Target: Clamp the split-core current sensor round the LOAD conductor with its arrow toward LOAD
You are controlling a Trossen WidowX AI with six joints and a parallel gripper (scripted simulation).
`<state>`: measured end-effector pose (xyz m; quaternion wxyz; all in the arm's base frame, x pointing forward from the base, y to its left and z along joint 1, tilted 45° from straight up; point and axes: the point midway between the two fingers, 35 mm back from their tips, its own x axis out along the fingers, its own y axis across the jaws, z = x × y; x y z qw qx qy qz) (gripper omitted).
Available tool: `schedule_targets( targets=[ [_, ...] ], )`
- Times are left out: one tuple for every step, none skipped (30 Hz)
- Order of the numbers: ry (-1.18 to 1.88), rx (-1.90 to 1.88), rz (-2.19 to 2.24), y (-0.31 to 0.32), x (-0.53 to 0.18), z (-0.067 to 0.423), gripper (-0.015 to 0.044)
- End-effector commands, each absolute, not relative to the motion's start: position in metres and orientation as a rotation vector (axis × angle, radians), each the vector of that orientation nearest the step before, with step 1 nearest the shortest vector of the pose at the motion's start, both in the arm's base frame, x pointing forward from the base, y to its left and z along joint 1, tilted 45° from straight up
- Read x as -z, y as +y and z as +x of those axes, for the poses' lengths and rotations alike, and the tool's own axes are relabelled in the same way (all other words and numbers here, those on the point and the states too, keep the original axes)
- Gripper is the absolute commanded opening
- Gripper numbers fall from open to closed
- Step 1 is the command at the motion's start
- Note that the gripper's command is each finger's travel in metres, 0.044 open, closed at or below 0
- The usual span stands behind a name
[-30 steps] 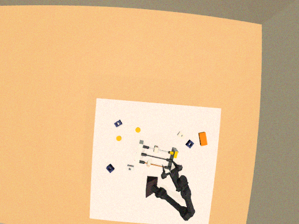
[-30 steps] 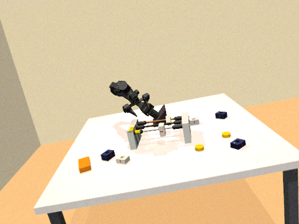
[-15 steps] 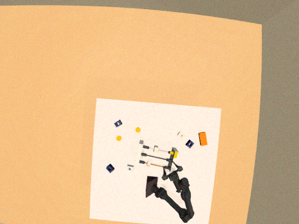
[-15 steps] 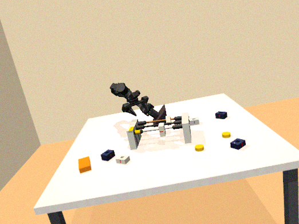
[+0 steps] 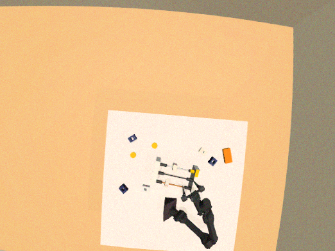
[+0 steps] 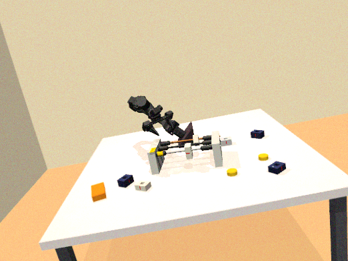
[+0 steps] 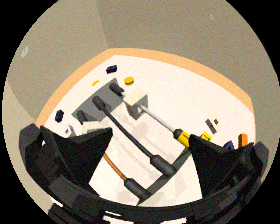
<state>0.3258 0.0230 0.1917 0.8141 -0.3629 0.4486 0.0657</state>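
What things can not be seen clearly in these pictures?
- LOAD marking: no view shows readable text on the conductor rig; too small.
- Arrow direction on the white sensor block: exterior view, too small.
- Gripper fingertips: top view, lost against the rig.
- Rig's near end: wrist view, hidden behind fingers.

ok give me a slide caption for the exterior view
Open, empty end effector poised behind the three-conductor fixture on a white table.
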Motion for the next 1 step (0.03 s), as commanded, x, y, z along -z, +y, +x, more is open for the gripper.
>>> schedule_targets(
  targets=[
    [0.957, -0.14, -0.774, 0.023, -0.1917, 0.3258, 0.044]
  ],
)
